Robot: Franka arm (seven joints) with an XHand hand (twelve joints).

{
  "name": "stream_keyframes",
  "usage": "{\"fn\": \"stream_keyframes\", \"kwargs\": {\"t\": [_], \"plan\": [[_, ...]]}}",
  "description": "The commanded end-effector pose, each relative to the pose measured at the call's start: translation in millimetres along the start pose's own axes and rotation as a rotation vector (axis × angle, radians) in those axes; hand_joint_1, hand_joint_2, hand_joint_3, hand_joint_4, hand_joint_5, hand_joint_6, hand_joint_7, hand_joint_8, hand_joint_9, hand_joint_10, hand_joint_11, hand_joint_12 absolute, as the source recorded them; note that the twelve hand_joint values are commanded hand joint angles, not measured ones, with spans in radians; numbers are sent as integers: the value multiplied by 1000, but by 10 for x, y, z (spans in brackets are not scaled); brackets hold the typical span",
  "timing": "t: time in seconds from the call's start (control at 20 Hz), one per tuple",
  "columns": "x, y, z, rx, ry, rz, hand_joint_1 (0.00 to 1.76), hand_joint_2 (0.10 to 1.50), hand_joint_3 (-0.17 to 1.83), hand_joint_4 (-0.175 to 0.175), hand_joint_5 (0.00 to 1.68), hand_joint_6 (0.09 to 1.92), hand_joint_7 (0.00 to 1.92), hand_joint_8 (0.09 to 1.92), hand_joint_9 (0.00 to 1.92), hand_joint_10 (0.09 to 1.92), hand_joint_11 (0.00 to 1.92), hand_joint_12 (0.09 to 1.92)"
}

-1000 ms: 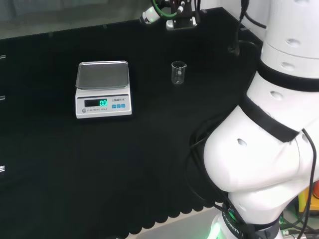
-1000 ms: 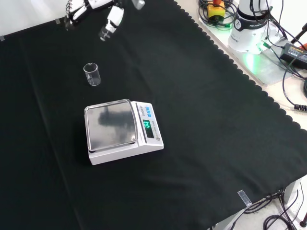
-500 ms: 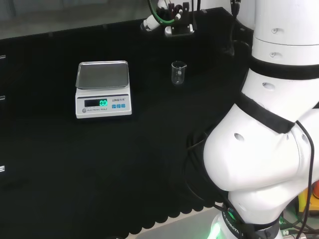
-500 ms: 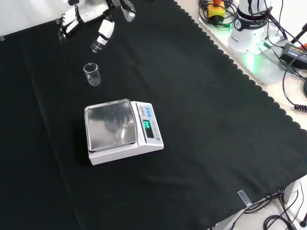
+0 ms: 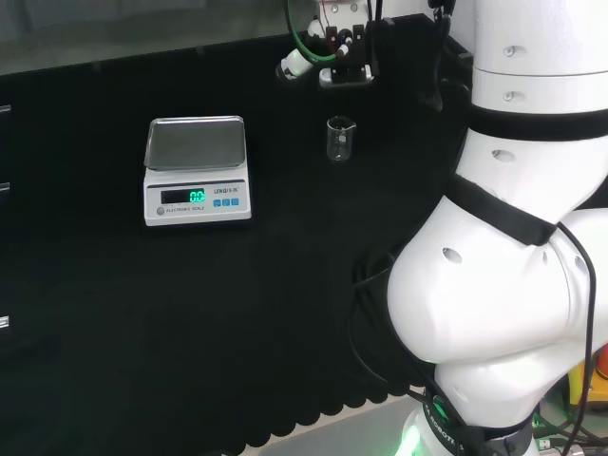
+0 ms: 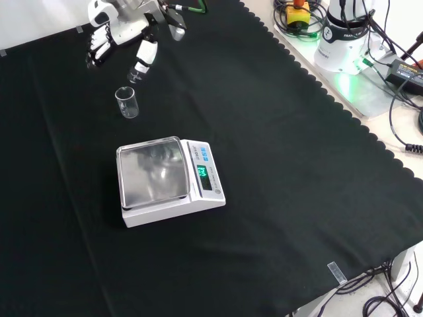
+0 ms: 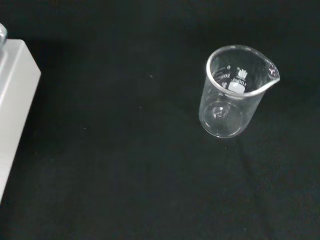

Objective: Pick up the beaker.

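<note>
Front view: hand (image 6: 122, 28) spread, holding nothing, above beaker (image 6: 127, 102). Beaker's empty clear glass, prob. light, slick, fragile; take it round mid-wall w/ fingers + thumb.

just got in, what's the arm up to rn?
It is going for the beaker, a small clear glass one standing upright and apparently empty on the black cloth. In the front view the hand hangs above and just beyond it, fingers relaxed and apart, touching nothing. A white scale with a steel pan sits nearby, display lit, nothing on it. No grasp yet.
</note>
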State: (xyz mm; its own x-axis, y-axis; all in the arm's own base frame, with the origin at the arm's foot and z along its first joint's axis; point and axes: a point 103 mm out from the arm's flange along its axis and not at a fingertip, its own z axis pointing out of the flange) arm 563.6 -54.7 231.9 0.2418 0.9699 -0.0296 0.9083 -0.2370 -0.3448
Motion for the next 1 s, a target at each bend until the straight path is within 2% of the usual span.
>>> {"fn": "stream_keyframes", "kwargs": {"t": [0.05,0.2,0.35,0.6,0.75,1.0], "plan": [[-83,99,101,24,2,19,379,934,226,-32,246,87,0,606,36,906,37,1501],[-94,145,179,38,-17,30,380,933,227,-33,245,87,0,603,31,905,33,1501],[-130,225,277,63,-7,39,381,932,229,-33,242,87,0,596,21,903,15,1499],[-188,351,362,82,-1,54,387,927,234,-35,236,87,0,560,0,786,0,1342],[-233,406,387,93,-6,63,388,927,235,-36,233,87,0,537,0,762,0,1314],[-345,430,542,112,27,85,387,927,235,-36,231,87,0,518,0,754,0,1305]]}}
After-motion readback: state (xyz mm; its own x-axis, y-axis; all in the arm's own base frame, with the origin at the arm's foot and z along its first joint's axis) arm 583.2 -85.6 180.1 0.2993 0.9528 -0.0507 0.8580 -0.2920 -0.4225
